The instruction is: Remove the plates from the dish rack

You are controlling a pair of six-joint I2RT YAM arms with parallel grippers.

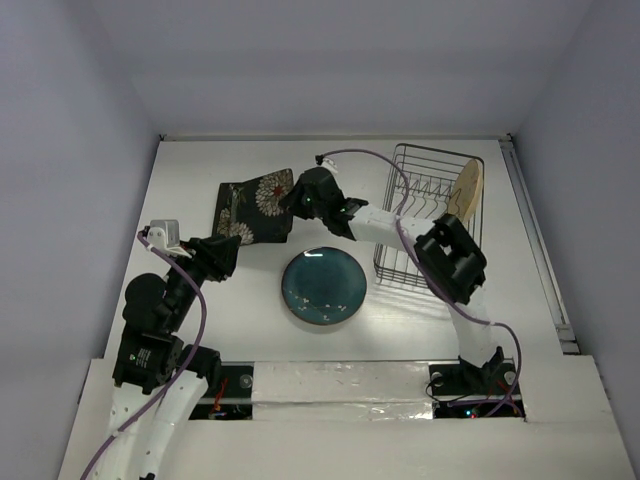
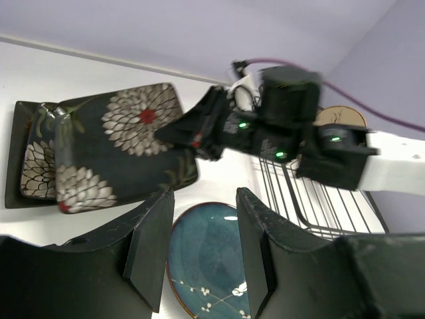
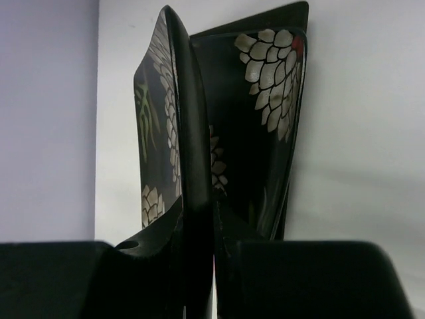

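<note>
My right gripper (image 1: 297, 198) pinches the top square plate (image 1: 262, 208) by its edge, centre-left, over the other square plate (image 1: 228, 205) — my left gripper (image 1: 226, 258) hangs open, empty, below them. At centre lies the round teal plate (image 1: 323, 287); the cream plate (image 1: 466, 187) stands in the dish rack (image 1: 436, 151), upper right.

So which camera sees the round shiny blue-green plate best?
The top external view: the round glossy teal plate lies whole and uncovered on the white table. The left wrist view catches only part of that plate, between the fingers of the left gripper. The right wrist view misses it, showing just the black flowered square plates.
</note>
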